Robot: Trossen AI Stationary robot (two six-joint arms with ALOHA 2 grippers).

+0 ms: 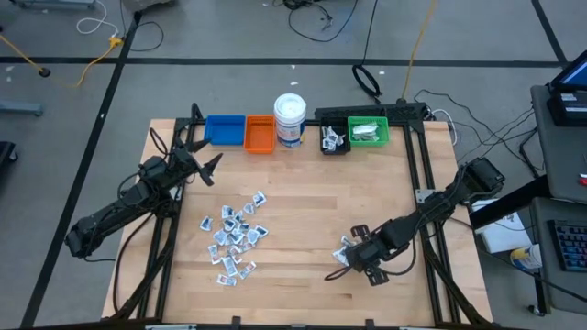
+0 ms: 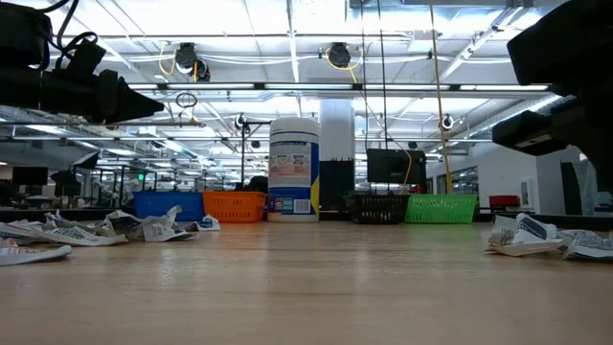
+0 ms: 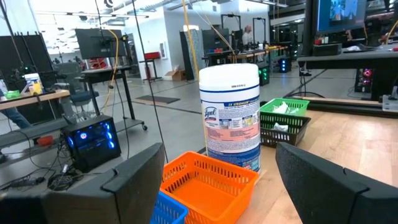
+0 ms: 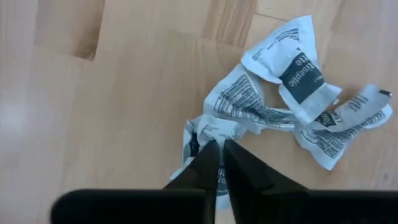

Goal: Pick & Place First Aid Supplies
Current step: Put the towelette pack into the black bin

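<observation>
Many small white and silvery wrapped packets lie loose in a pile (image 1: 234,236) on the left half of the wooden table, also seen as packets (image 2: 57,233) at table height. A few more packets (image 1: 348,244) (image 4: 292,93) lie crumpled together near the right front. My right gripper (image 1: 345,259) (image 4: 217,152) is down at this small cluster, shut on one packet. My left gripper (image 1: 209,168) (image 3: 219,149) hovers open above the table's left side, facing the bins, touching nothing. My right gripper pinches a crumpled white packet by its near end (image 4: 208,132) between the two fingertips (image 4: 239,168), coming from above at a slant. The packet lies on the table, touching the other packets of the cluster.
Along the far edge stand a blue bin (image 1: 225,129), an orange bin (image 1: 260,134), a white jar with a blue label (image 1: 290,119) (image 3: 231,115), a black bin (image 1: 334,139) and a green bin (image 1: 369,132), the last two holding packets. Bare wood lies between pile and cluster.
</observation>
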